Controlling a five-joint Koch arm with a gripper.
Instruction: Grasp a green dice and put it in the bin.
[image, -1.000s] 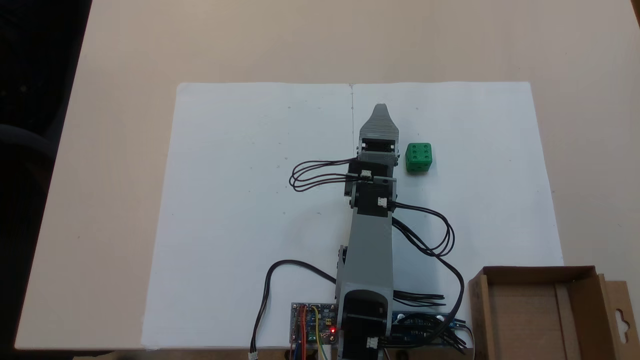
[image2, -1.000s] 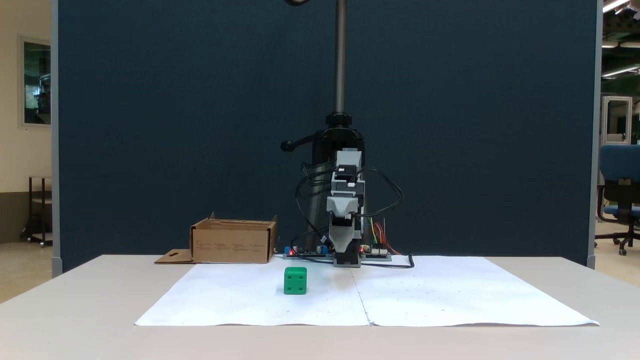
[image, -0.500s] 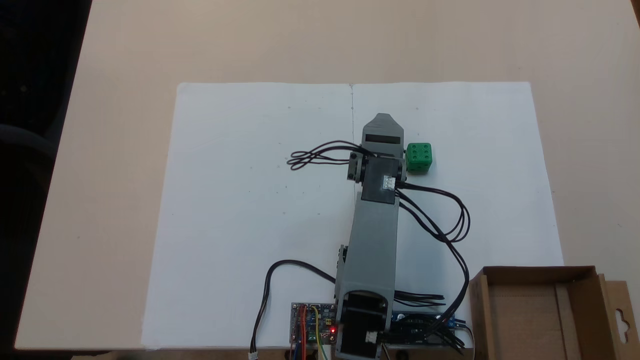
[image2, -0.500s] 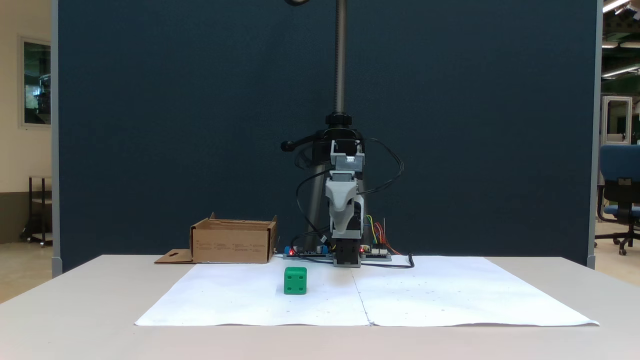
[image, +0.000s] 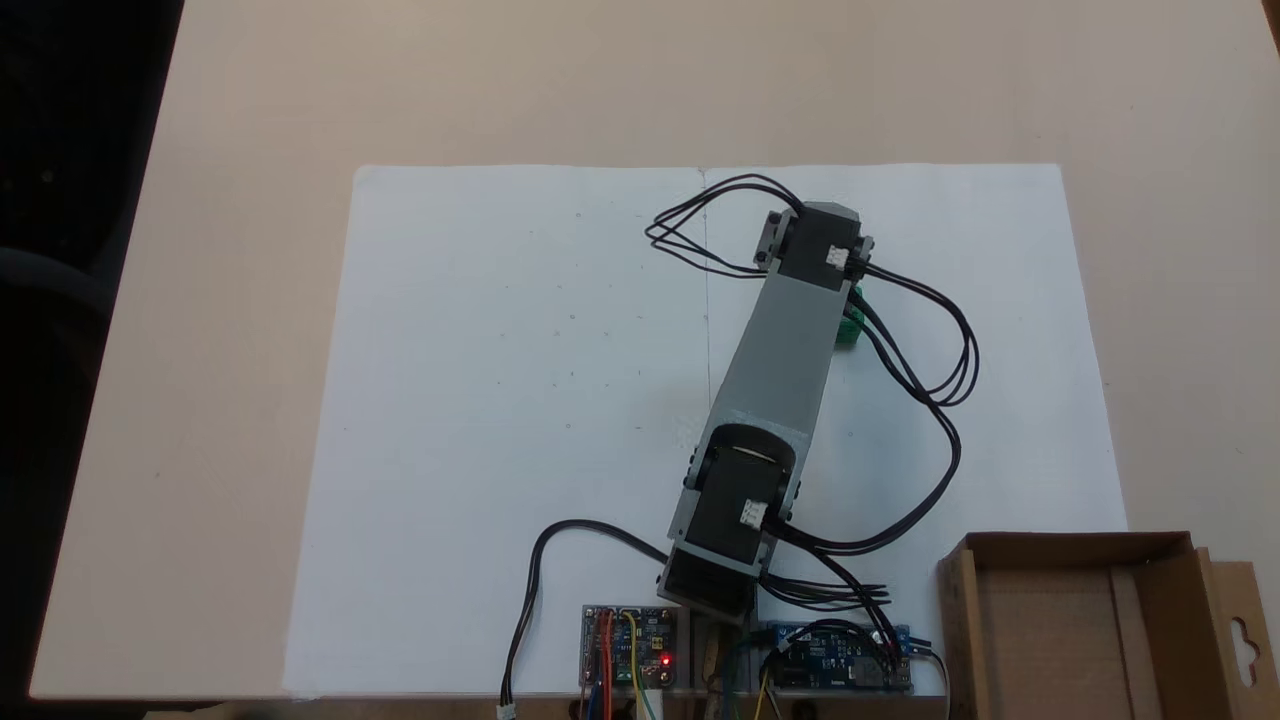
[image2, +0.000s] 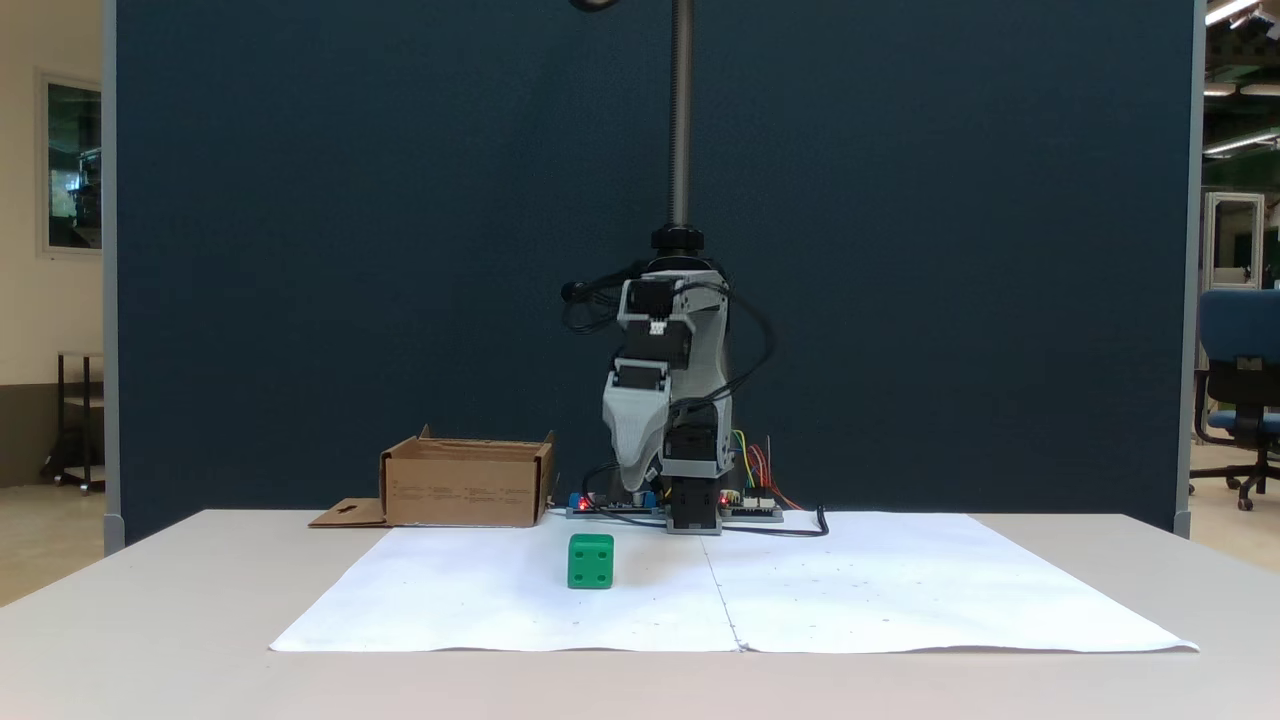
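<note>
Lab or office, blue partition (image2: 400, 250), swivel chair (image2: 1235, 390)

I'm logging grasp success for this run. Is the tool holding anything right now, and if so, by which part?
Nothing is held. The tool hangs above the paper, while the green dice sits alone on the sheet, untouched.

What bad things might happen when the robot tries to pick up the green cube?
1. The grey robot hand points down above and beside the small green plastic dice, not over it; it might knock it away.
2. From above, the grey arm hides most of the dice, so aiming looks hard.
3. The brown cardboard bin sits far off; a loose grip might drop it.
</note>
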